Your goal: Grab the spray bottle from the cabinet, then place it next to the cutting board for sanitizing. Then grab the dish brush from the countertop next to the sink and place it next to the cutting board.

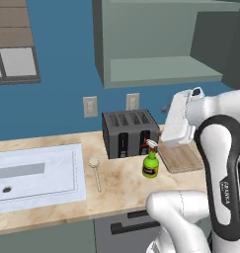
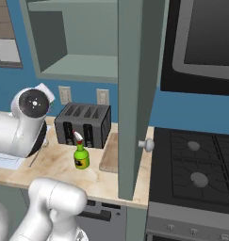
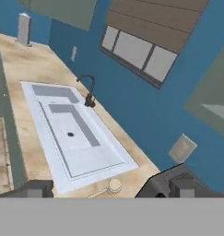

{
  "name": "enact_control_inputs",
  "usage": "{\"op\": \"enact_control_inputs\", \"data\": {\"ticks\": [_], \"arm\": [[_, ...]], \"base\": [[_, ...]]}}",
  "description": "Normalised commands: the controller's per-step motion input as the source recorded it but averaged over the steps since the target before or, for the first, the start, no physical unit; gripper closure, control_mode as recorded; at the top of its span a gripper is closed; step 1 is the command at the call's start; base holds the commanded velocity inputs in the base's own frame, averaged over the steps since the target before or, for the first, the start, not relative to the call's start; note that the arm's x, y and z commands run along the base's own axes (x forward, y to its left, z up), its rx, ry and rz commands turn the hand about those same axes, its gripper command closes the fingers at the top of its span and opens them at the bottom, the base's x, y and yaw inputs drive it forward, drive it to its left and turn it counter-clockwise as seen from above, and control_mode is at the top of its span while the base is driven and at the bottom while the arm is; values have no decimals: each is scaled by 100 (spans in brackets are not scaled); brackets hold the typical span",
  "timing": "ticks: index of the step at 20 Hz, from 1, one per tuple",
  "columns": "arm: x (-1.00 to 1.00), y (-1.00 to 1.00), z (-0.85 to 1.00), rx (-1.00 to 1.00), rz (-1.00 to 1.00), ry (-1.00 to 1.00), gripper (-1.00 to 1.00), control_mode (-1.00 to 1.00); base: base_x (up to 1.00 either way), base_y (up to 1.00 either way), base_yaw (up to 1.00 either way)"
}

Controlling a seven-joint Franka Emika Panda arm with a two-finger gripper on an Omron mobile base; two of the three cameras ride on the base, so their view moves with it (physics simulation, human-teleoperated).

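The green spray bottle (image 1: 150, 165) (image 2: 80, 158) stands upright on the countertop (image 1: 121, 183), just left of the wooden cutting board (image 1: 180, 158) (image 2: 110, 154) and in front of the toaster. The pale dish brush (image 1: 96, 171) lies on the countertop between the sink (image 1: 35, 175) (image 3: 72, 133) and the bottle; its round head (image 3: 114, 185) shows low in the hand view. My white hand (image 1: 182, 120) hangs in the air well short of the cutting board, facing the sink. The gripper (image 3: 106, 191) is open, with nothing between its fingers. The cabinet (image 1: 161, 44) (image 2: 73, 42) is open overhead.
A dark toaster (image 1: 130, 132) (image 2: 84, 123) stands against the blue wall. The open cabinet door (image 2: 134, 94) juts out over the counter's right end. A stove (image 2: 196, 174) lies right of it. A dark faucet (image 3: 88, 90) stands behind the sink.
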Motion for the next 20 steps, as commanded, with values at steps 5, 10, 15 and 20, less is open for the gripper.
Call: {"op": "enact_control_inputs", "data": {"ticks": [5, 10, 15, 20], "arm": [[-19, 39, -30, -3, -72, 18, -100, -100], [-18, 37, -35, -5, -79, 10, -100, -100], [-2, 22, -20, -16, -68, 8, -100, -100], [6, 0, -2, 3, -23, 22, -100, -100]], "base": [[0, 0, 0], [0, 0, 0], [0, 0, 0], [0, 0, 0]]}}
